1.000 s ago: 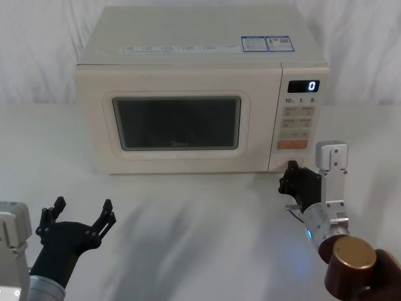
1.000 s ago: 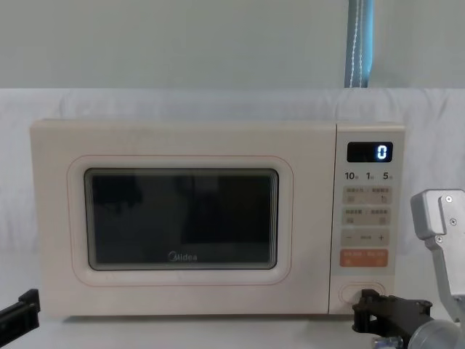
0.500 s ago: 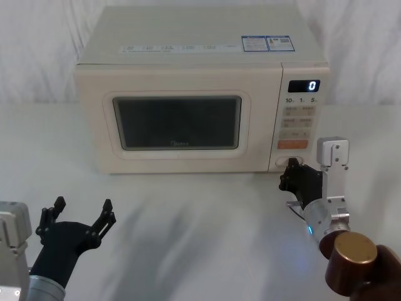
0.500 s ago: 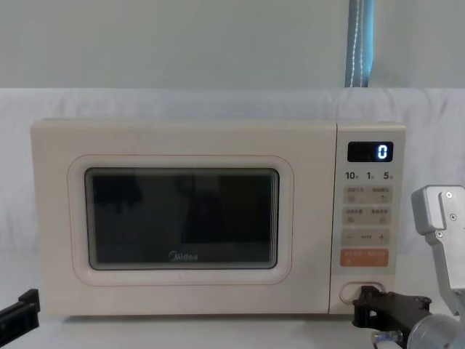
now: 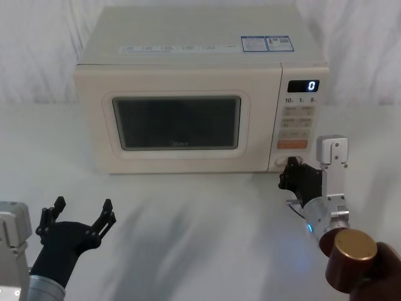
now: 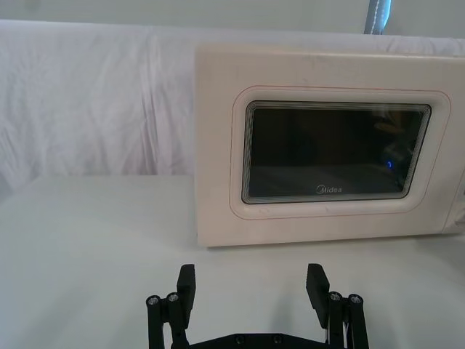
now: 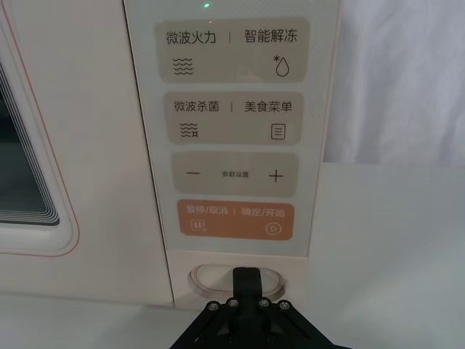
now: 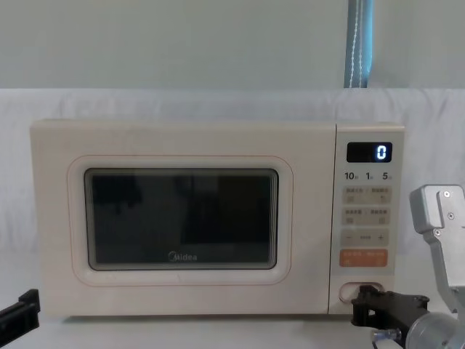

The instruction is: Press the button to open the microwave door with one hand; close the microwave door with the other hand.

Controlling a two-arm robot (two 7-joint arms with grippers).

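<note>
The left hand (image 5: 78, 216) hovers low over the white surface (image 5: 200, 219), well in front of the microwave's left half, with its 2 fingers (image 6: 187, 280) spread wide apart and nothing between them. From its wrist camera the fingers frame open surface, and the oven stands well beyond them.

The microwave (image 5: 200, 94) sits square on the smooth white surface, facing the robot. The microwave door (image 8: 182, 218) — cream, with a dark window and a grey logo under the glass — lies flush with the oven's front, shut.

Right of the door runs the narrow control panel (image 8: 367, 218); its display (image 8: 369, 152) shows a 0. Below the cream keys and the orange button (image 7: 235, 219) sits the button (image 7: 211, 278), a pale oval at the panel's foot.

The right hand (image 5: 291, 172) is at that oval — its dark fingers are drawn together into 1 tip (image 7: 246, 279), which meets the button's middle in the wrist view. In the chest view the same tip (image 8: 365, 294) covers the oval's lower part.
</note>
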